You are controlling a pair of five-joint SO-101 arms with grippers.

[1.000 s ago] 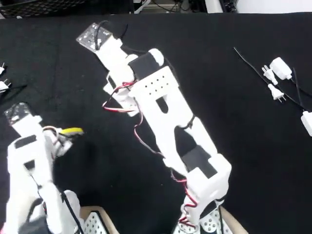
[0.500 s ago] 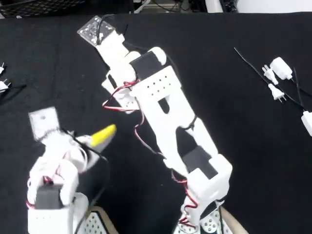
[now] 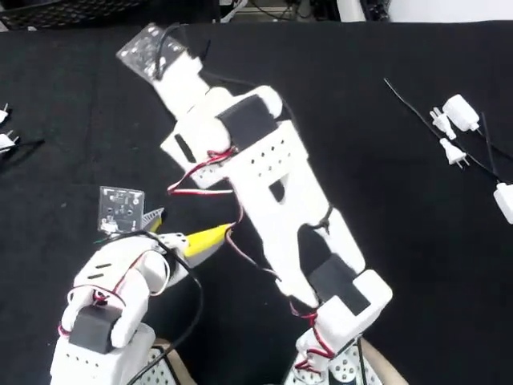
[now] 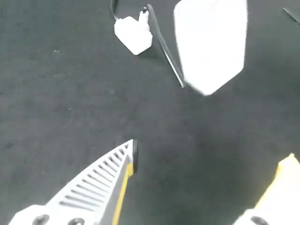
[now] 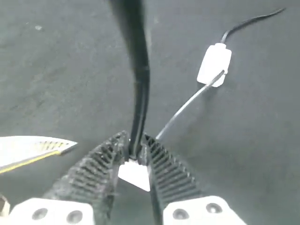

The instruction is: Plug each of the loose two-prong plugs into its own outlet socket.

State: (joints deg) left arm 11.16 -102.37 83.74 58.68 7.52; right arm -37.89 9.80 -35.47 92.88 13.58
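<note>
My right gripper (image 5: 134,143) is shut on a thin black cord (image 5: 137,70), which runs away from the fingers. A white plug (image 5: 214,63) with a thin cord lies on the black cloth beyond it. In the high view the right arm (image 3: 268,172) stretches across the middle of the table and hides its own gripper. My left gripper (image 4: 211,154) is open with nothing between its fingers, above bare cloth. A loose white plug (image 4: 133,35) lies farther off. Its yellow finger (image 3: 204,238) points toward the right arm.
Two-prong plugs (image 3: 454,152) and a white adapter (image 3: 462,111) with black cords lie at the far right. A white block (image 3: 505,201) sits at the right edge. More small plugs (image 3: 6,142) lie at the left edge. The table is covered in black cloth (image 3: 385,265).
The left arm has swung its gripper right and toward the front, so its yellow finger now sits close under the right arm. The right arm has tilted slightly to the left.
</note>
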